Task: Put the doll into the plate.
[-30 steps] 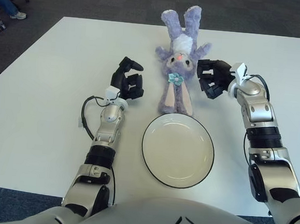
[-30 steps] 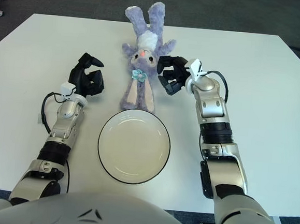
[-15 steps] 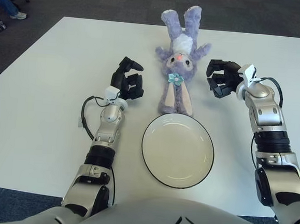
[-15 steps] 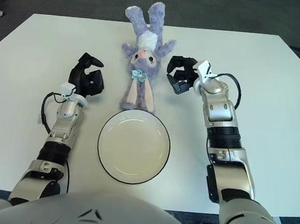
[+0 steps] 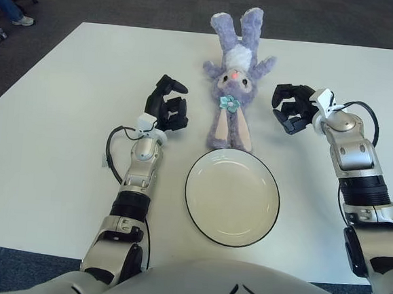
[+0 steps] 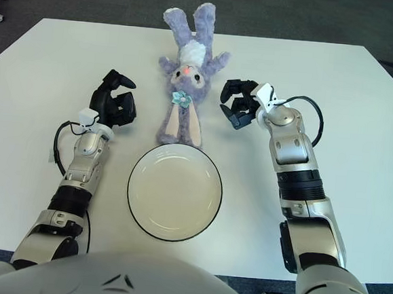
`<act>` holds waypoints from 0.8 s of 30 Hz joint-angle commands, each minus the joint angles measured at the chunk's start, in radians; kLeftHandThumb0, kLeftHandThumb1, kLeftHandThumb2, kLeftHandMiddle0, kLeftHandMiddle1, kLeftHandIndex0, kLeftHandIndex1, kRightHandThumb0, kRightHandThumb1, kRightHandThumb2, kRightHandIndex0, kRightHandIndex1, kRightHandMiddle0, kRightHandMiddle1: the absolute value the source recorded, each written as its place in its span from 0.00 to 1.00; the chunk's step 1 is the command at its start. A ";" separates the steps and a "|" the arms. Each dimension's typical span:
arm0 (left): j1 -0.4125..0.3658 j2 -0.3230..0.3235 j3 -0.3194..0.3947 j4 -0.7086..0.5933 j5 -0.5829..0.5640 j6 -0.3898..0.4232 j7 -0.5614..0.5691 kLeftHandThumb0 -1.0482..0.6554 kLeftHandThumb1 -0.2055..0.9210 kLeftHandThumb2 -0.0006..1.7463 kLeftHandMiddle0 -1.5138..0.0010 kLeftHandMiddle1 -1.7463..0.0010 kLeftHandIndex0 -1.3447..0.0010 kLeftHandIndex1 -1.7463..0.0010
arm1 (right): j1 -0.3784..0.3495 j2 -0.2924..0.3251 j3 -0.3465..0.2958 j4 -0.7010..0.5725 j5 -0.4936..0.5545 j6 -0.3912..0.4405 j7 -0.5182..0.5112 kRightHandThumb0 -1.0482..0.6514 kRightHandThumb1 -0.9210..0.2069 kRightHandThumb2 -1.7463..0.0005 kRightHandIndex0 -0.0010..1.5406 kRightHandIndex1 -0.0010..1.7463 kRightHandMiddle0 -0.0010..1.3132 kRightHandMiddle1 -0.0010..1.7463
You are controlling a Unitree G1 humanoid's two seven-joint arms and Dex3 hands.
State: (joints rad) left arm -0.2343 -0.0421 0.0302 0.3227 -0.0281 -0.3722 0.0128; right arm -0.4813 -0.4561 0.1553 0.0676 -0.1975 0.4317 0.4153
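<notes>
- The doll [image 5: 233, 88], a purple plush rabbit with a small teal flower on its head, lay flat on the white table [image 5: 64, 96], ears pointing toward the robot and feet away from it
- Its ears came right up to the far rim of the plate [image 5: 232, 196], apparently just touching it or a hair short; the plate itself held nothing
- The right hand [image 5: 293, 108] hovered to the right of the doll, level with its body and a little apart from it, fingers loosely curled with a gap between them, gripping nothing
- The left hand [image 5: 167, 108] showed on the doll's other side, near it but not touching, its fingers likewise half-curled around nothing
- By my reading the task stood at the approach step: no grasp made, the doll not yet lifted, nothing placed
- The next move would call for one hand, most likely the right, to close in sideways on the doll's torso or arm and pinch the soft plush firmly enough that it would not sag out of the fingers
- After that only a short carry toward the robot would be needed, since the plate sat directly below the doll's ears; the limp body would probably have to be lowered folded or centred so its ears and legs did not hang over the rim
</notes>
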 commanded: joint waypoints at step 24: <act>0.092 -0.007 0.001 0.066 -0.002 -0.003 -0.005 0.37 0.66 0.60 0.26 0.00 0.67 0.00 | -0.010 0.096 0.057 0.067 -0.186 -0.231 -0.284 0.01 0.09 0.81 0.01 0.01 0.01 0.00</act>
State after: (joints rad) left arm -0.2347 -0.0424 0.0300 0.3244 -0.0284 -0.3735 0.0123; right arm -0.4517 -0.3837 0.2120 0.0944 -0.3736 0.2271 0.1540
